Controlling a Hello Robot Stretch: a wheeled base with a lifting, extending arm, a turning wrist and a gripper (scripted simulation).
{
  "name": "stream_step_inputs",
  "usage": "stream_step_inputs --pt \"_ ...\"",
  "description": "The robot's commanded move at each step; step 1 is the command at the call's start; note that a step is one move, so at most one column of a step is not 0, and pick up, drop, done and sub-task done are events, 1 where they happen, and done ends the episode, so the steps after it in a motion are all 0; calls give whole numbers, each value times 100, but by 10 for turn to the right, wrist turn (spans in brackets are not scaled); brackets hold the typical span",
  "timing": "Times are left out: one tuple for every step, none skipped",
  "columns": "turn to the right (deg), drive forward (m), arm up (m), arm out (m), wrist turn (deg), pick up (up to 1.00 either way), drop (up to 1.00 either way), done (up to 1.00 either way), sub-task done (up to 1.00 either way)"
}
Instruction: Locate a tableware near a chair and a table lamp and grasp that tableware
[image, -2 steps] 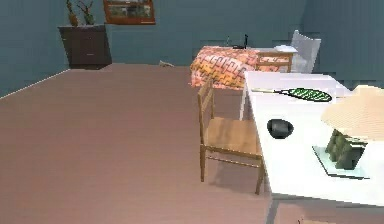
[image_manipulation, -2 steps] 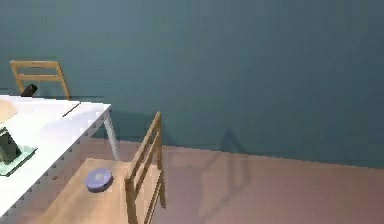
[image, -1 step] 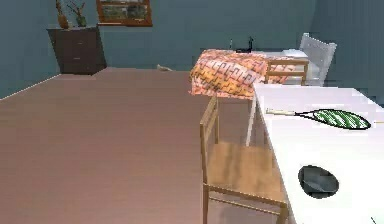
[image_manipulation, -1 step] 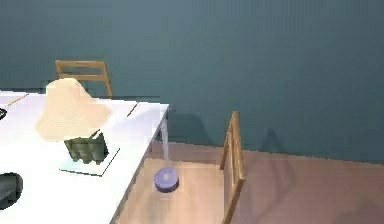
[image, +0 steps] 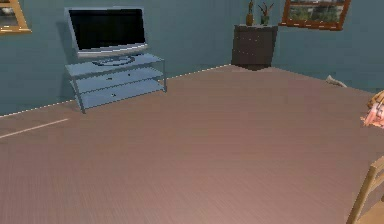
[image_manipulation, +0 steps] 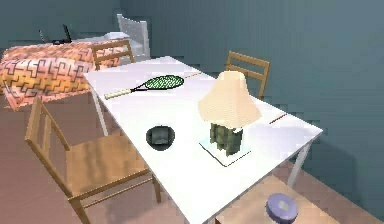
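Body stands with arm side toward table (image_manipulation: 190, 110)

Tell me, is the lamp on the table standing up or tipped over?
Standing up. The lamp rests on its base on the white table, with its shade straight on top.

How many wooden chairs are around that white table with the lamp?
3 for sure: the near chair at the picture's left, the end chair by the racket, the far chair behind the lamp. A wooden seat at the bottom edge may be a fourth.
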Motion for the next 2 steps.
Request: stream_step_inputs --pt "0 0 50 0 0 0 0 0 0" --pt "0 0 38 0 0 0 0 0 0"
